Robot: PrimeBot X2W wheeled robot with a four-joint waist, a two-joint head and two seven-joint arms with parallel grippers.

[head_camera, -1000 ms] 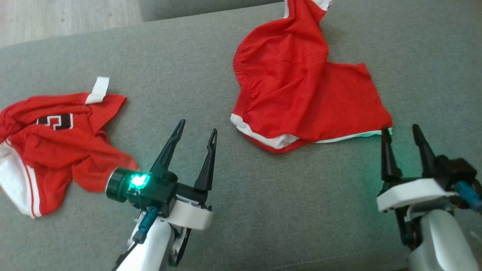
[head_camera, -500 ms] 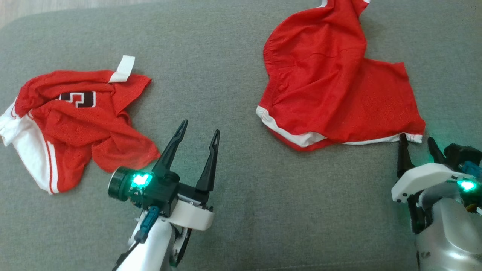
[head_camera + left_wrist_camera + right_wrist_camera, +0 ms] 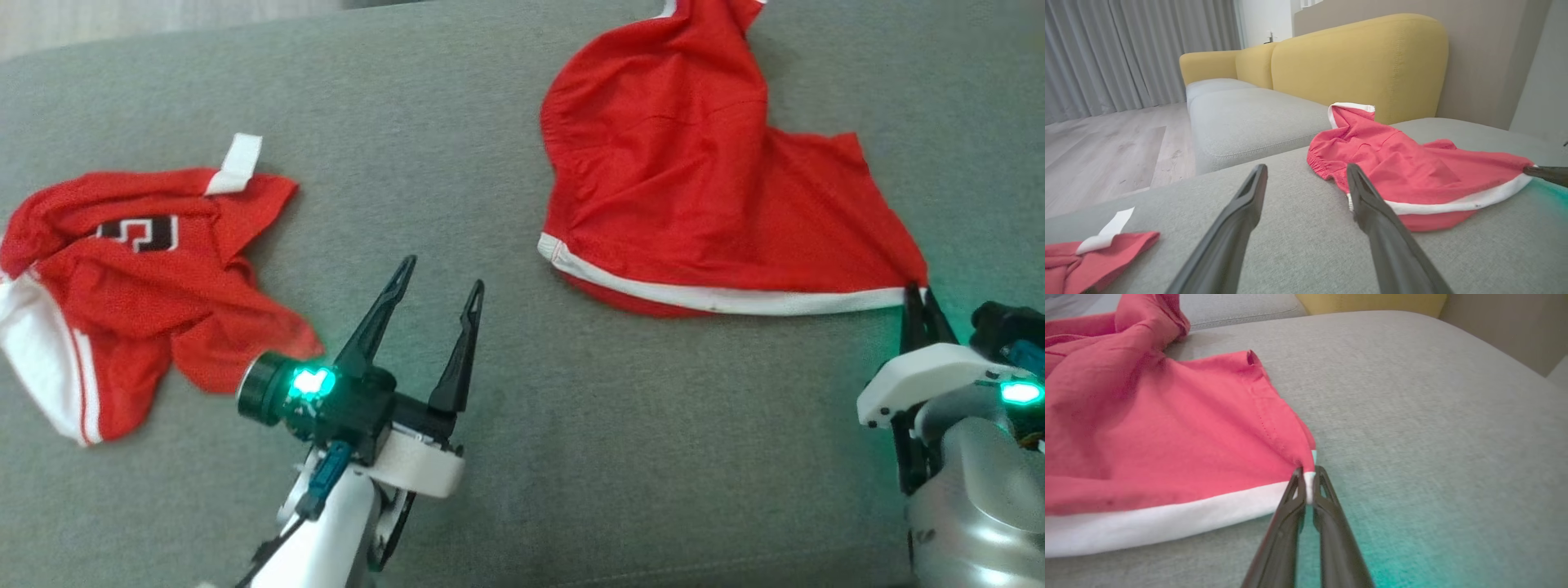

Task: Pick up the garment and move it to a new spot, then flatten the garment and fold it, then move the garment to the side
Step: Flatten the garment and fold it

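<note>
The garment [image 3: 702, 188] is lying on the far right part of the cushion [image 3: 571, 457], its near right corner sitting between the pinched-together fingers of the right gripper [image 3: 919, 291]. A second garment [image 3: 139, 286] is lying at the cushion's left, well apart from the first. The left gripper [image 3: 442, 273] is hanging between the two, nearer the second garment. Beyond the cushion a sofa back [image 3: 1363, 61] is standing, with floor [image 3: 1106, 143] lying to its left in the left wrist view.
</note>
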